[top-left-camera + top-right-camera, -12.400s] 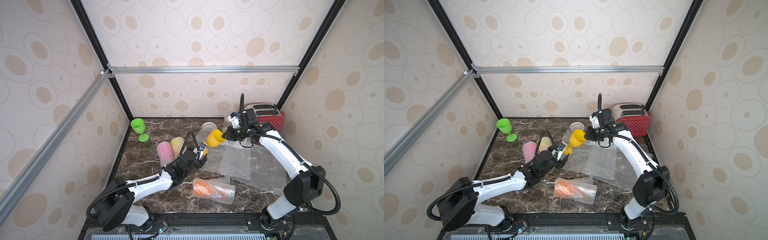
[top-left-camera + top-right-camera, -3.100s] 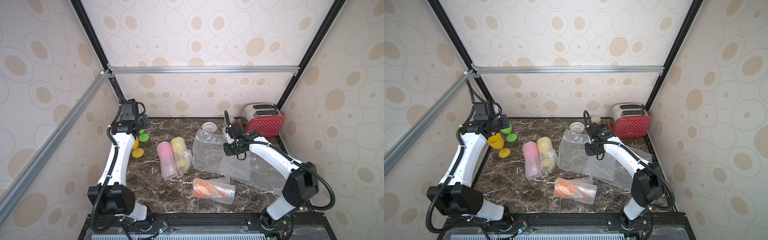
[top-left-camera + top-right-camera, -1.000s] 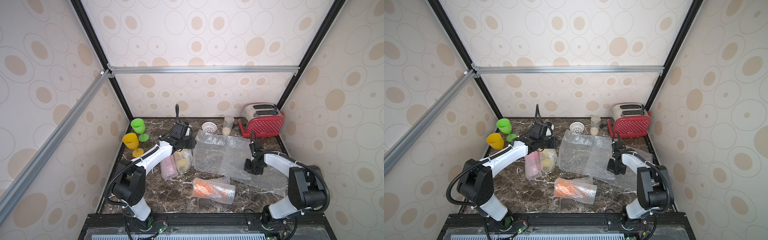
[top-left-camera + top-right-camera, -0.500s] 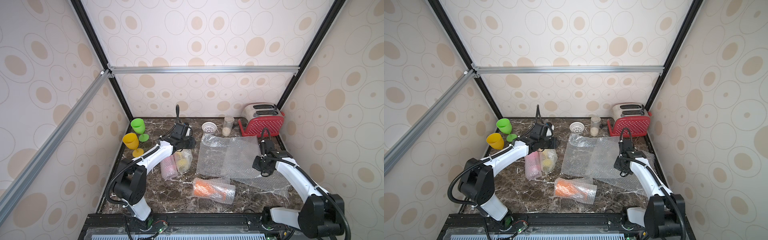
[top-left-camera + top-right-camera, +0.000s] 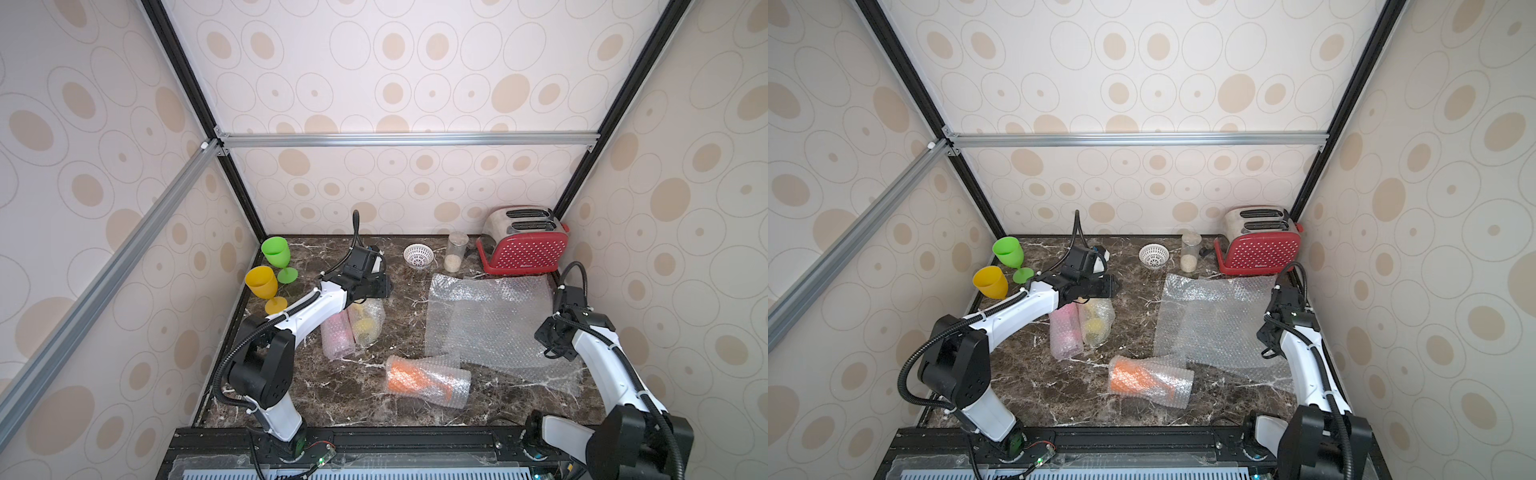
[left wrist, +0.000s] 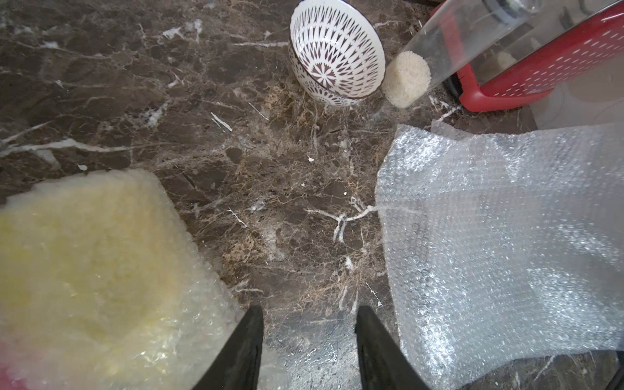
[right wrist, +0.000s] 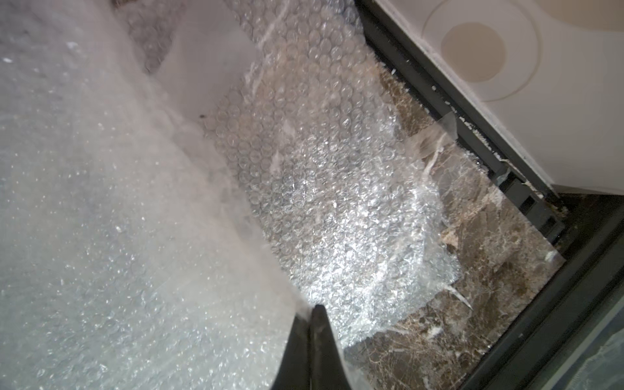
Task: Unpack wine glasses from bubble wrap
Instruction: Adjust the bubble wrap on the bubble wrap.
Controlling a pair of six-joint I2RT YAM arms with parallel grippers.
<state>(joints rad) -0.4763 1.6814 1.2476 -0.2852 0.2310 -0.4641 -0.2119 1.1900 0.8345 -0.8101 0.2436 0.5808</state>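
Bubble wrap (image 5: 486, 324) was pinched in your closed right gripper (image 7: 309, 309), best dropped near the toaster (image 5: 523, 253) before your open, empty left gripper (image 6: 309, 310) took the wrapped yellow glass (image 5: 365, 322).

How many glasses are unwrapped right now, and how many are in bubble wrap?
Unwrapped: 2, green glass and yellow glass.
Wrapped: 3, pink glass, other yellow glass, orange glass.
Total: 5 glasses.

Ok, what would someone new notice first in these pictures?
The red toaster in the back right corner stands out, then the green goblet and yellow goblet upright at the back left. A big bubble wrap sheet covers the right side of the marble table, and a wrapped orange glass lies near the front.
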